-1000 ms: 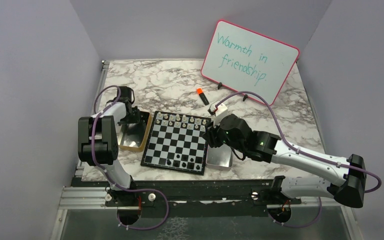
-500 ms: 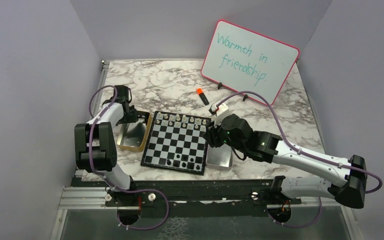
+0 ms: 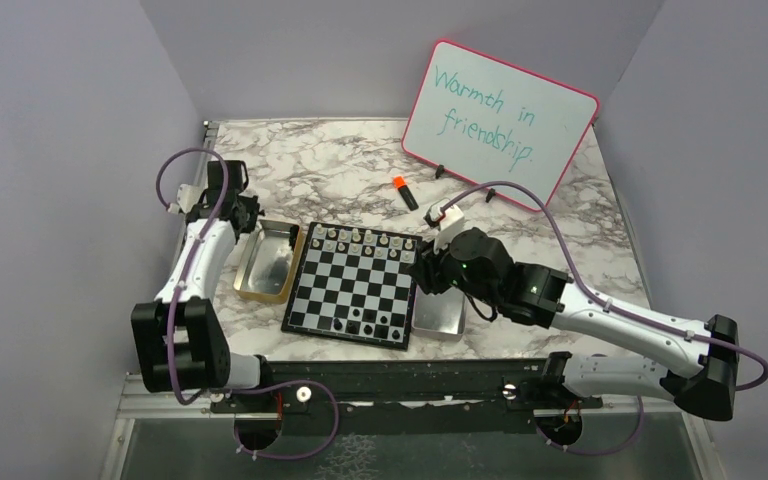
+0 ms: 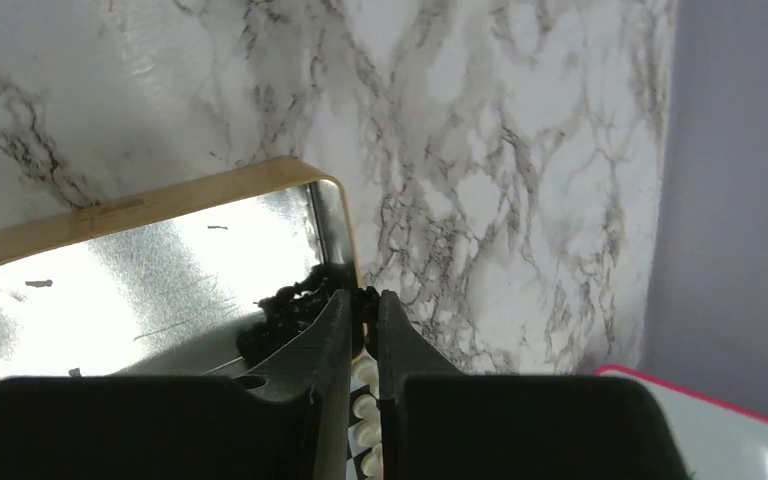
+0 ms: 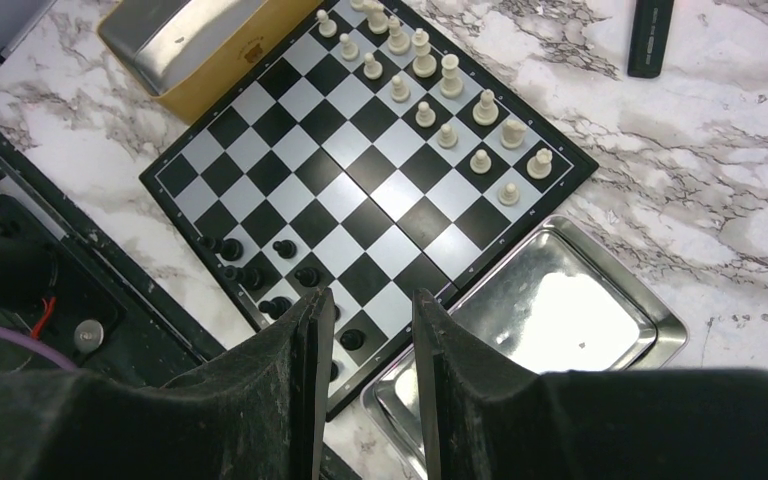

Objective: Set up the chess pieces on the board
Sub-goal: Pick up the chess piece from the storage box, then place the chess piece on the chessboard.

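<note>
Beyond my right gripper (image 5: 365, 300), spread apart over the board (image 5: 360, 170), the whiteboard (image 3: 500, 120) reads "Warmth in friendship." My left gripper (image 4: 363, 305) pinches a black piece (image 4: 366, 294), axis unclear.

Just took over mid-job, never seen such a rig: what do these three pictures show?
Two robot arms are bolted at the near edge of a marble table. The wide picture looks down from above and behind them; the other two come from a camera on each wrist. On the table lie a chessboard, a gold tray left of it, a silver tray right of it, an orange-capped marker and a whiteboard behind. White pieces stand on the board's far rows; a few black pieces stand on its near rows, more lie in the gold tray. The left pincer, above that tray's corner, is closed on what looks like a black piece. The right pincer is open and empty, over the board's right edge beside the silver tray.
</note>
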Action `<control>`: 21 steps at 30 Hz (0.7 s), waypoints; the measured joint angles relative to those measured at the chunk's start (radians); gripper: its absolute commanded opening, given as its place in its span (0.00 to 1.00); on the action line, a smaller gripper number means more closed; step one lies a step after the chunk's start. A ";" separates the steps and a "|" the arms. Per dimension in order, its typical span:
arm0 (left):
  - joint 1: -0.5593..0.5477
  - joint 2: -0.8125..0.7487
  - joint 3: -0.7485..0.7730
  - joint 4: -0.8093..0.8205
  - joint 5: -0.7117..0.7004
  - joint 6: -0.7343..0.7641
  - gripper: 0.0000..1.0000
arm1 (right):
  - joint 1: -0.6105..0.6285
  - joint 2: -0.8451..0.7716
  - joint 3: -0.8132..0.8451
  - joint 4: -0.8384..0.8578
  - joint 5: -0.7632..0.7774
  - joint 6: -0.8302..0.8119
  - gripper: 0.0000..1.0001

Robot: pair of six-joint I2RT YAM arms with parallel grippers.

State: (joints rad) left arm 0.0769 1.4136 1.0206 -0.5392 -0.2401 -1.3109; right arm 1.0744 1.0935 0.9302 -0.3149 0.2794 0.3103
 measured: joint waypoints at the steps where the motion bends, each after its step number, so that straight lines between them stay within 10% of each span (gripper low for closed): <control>1: 0.000 -0.018 0.000 0.008 -0.002 0.027 0.00 | 0.000 -0.003 0.000 0.000 0.000 0.003 0.40; 21: -0.118 -0.452 -0.138 0.333 0.380 0.803 0.00 | 0.000 0.029 -0.007 0.082 -0.118 0.041 0.46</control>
State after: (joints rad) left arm -0.0410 0.9615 0.8825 -0.2062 0.1398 -0.5083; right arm 1.0744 1.1225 0.9234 -0.2333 0.1612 0.3511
